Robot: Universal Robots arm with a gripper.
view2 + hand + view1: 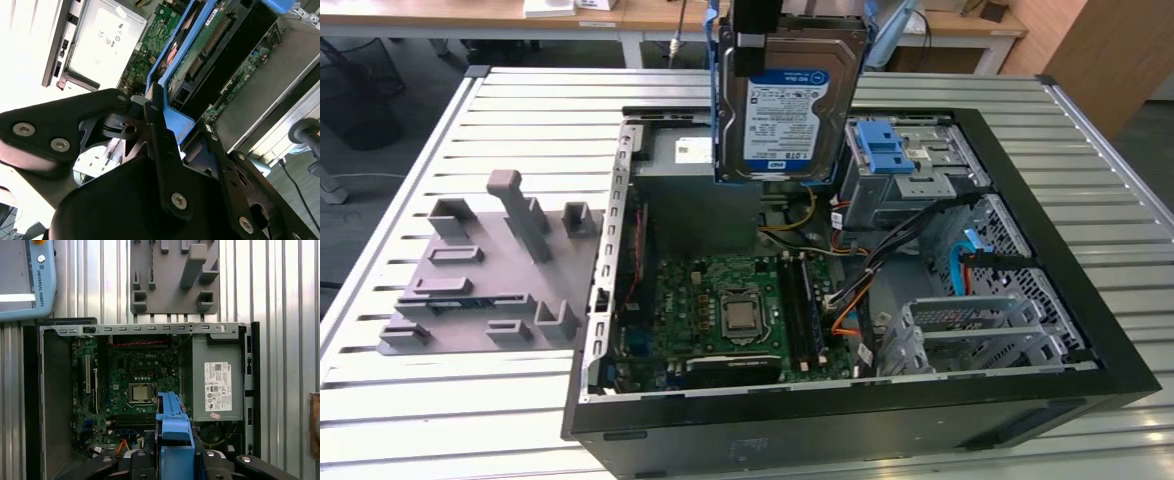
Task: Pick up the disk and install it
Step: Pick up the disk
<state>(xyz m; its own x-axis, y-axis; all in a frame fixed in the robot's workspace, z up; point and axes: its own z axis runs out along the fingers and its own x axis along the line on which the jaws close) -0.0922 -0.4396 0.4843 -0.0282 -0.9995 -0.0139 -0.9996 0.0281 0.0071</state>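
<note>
- The black two-fingered gripper (176,129) is clamped narrowly on the blue plastic carrier of the disk (787,100), a flat rectangular silver-grey metal hard drive. In the second wrist view one finger (156,125) lies flat against the carrier's rail.
- The opposite finger appears to press the opposite flat side, though its contact is partly hidden.
- The disk hangs upright straight below the gripper, lifted clear above the open black computer case (1067,250) and touching nothing else.
- Its white-and-blue label faces the exterior view and carries black print and barcodes, which I cannot make out.
- Beneath the gripper, the first wrist view shows the grey power-supply box (217,385). Its white sticker has rows of small print and certification marks.
- Also below the gripper, beside that box, lies the green motherboard (135,385) with its square silver processor socket.
- Near the hanging disk, on the exterior view's right, stands the metal drive cage with a blue plastic latch (887,150).
- Well apart from the gripper, outside the case, a grey plastic fixture plate (480,270) rests on the slatted metal table (520,110).
</note>
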